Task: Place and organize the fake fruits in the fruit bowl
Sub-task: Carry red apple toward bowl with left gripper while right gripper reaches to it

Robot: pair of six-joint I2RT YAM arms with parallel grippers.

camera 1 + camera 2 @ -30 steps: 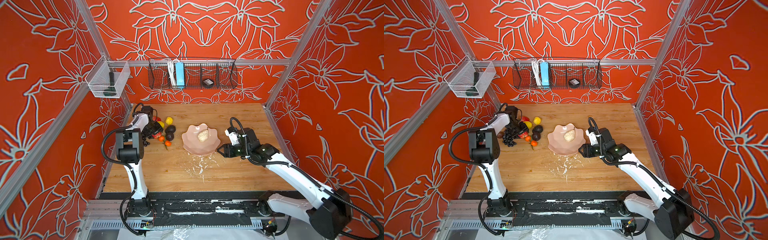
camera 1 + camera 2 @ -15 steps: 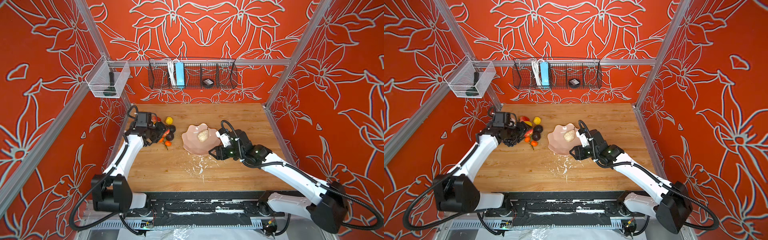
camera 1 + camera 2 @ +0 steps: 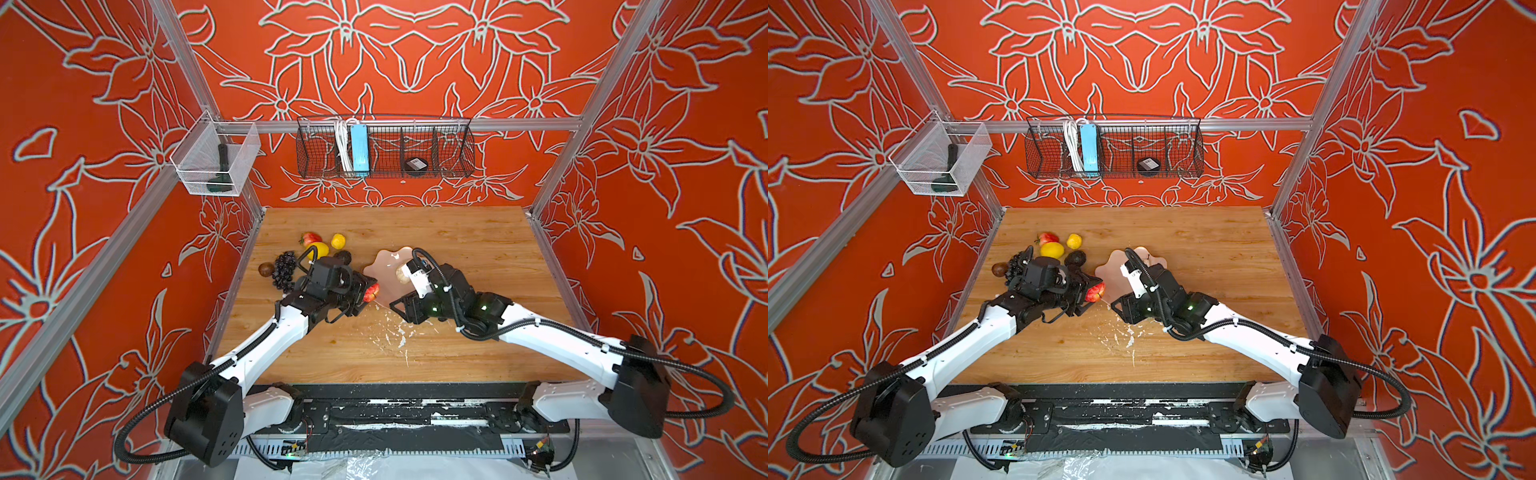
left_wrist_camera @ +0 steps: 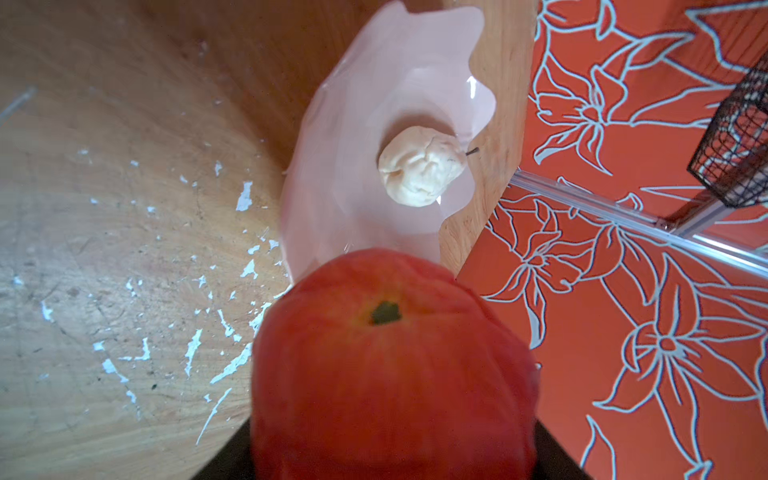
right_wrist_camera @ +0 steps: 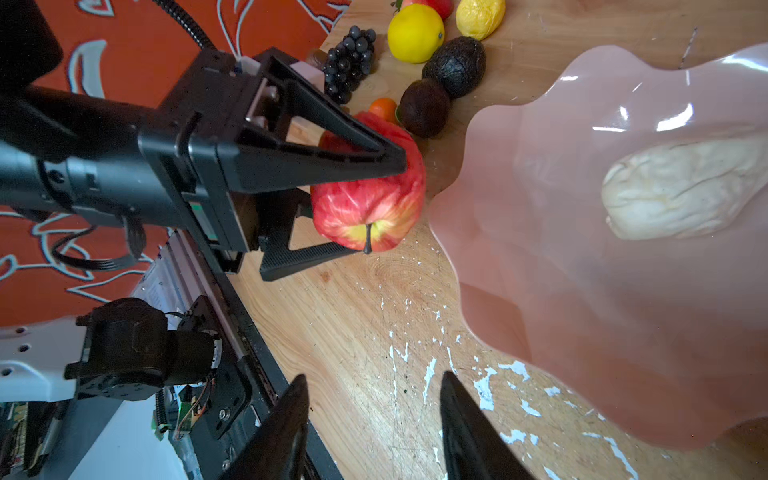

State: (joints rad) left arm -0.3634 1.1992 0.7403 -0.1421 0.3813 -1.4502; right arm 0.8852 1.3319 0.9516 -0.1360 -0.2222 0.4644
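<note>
One fruit down, plenty to go. A single pale, cream-coloured fruit point(image 4: 422, 166) lies inside the fruit bowl point(image 3: 384, 272), the pink scalloped dish at the middle of the tabletop point(image 3: 457, 353) in both top views.

The left pincer point(image 5: 374, 208) is clamped on a red apple point(image 5: 370, 199). It carries the apple just beside the bowl's left rim, apparently clear of the wood and not yet over the dish. That looks like delivery number two under way.

The right pincer point(image 5: 374, 378) has its jaws apart with nothing between them. It sits low over the wood by the bowl's near edge and touches nothing that can be seen.

Left of the bowl waits the rest of the pile:
- a black grape bunch point(image 3: 284, 266)
- a big lemon point(image 3: 318, 250) and a smaller lemon point(image 3: 338, 240)
- a red strawberry point(image 3: 311, 238) at the back
- two dark avocados point(image 5: 455, 66)
- a small orange point(image 5: 383, 109)
- a brown piece point(image 3: 266, 269) by the wall

So roughly eight await pickup, and any arranging inside the bowl has barely begun.
</note>
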